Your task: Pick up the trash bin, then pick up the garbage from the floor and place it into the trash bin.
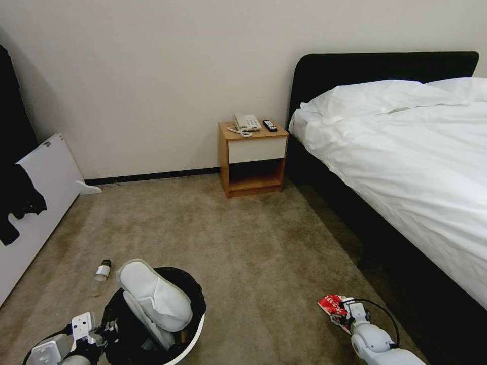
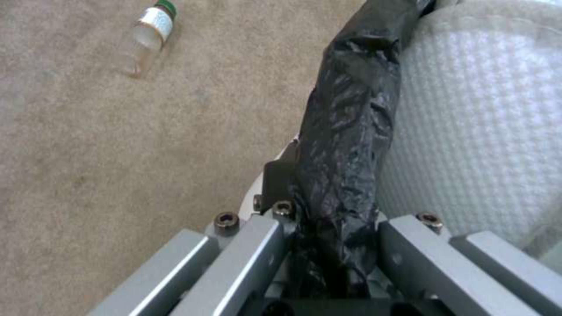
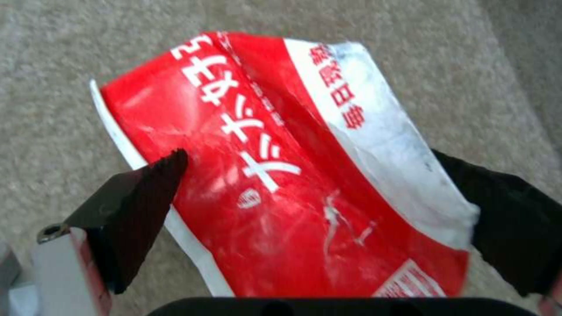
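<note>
At the far left we are seeing one white board [image 1: 38,203] leaning by the wall with one black cloth [image 1: 18,195] hanging over it. Next comes one small bottle [image 1: 102,271] with a green cap, lying on the carpet [image 1: 243,243] just beside the trash bin [image 1: 195,332]. We are holding that one bin with our left gripper [image 2: 328,245], whose two fingers are clamped on the rim and its black bag [image 2: 345,131]. Two white slippers [image 1: 154,294] are sticking up out of the bin, one stacked against the other. Further back in the middle, one wooden nightstand [image 1: 253,165] is standing against the wall, carrying one telephone [image 1: 246,122] and one remote [image 1: 270,125]. Moving right, our right gripper [image 3: 322,210] is reaching low over the carpet, its two dark fingers [image 3: 138,206] spread on either side of one red snack packet [image 3: 263,175]; we cannot tell whether they are pressing it. One bed [image 1: 406,162] with white sheets is filling the right side.
</note>
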Motion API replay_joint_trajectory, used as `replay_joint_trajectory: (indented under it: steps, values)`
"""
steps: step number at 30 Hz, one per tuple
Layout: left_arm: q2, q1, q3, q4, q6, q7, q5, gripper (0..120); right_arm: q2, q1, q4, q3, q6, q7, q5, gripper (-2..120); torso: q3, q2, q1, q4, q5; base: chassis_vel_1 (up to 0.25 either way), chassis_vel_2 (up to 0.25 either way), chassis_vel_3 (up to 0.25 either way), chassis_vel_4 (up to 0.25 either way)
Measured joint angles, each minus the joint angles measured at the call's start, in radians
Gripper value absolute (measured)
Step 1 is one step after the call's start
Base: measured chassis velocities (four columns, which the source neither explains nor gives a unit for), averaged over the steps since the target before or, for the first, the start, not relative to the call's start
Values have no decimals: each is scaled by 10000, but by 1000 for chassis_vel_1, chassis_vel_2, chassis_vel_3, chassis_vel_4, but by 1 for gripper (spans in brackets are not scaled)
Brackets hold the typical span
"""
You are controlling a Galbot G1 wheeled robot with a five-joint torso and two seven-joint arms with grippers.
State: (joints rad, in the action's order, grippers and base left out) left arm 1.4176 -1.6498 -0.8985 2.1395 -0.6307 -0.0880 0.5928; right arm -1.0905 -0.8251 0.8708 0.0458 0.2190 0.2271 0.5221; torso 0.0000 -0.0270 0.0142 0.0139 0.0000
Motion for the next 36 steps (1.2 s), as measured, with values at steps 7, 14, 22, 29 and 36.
replay_joint_trajectory:
  steps: [7, 14, 22, 29, 36]
  values:
    - [-54, 13, -7, -66, 8, 3, 11, 2, -178, 219, -400, -28, -226, -54, -315, 100, 0, 0, -1, -1, 0, 0, 0, 0, 0]
    - [-68, 84, 36, -176, 32, 15, 8, 2, -29, 180, -411, -67, -293, -126, -439, 100, 0, 0, -1, -1, -1, 0, 0, 0, 0]
    - [-36, 148, 81, -289, 50, 24, -52, 2, 185, -256, -29, -70, -337, -77, -507, 79, 0, -1, -1, 0, 3, 0, 0, 0, 0]
    - [-5, 229, 103, -322, 55, 28, -63, 2, 664, -598, 750, 142, -151, 73, -304, 53, 0, -1, -1, 2, -1, 0, 0, 0, 0]
    - [-1, 241, 108, -269, 53, 23, -57, 2, 871, -794, 1255, 415, -44, 224, -150, 28, 0, 0, 0, 0, 1, 0, 0, 0, 0]
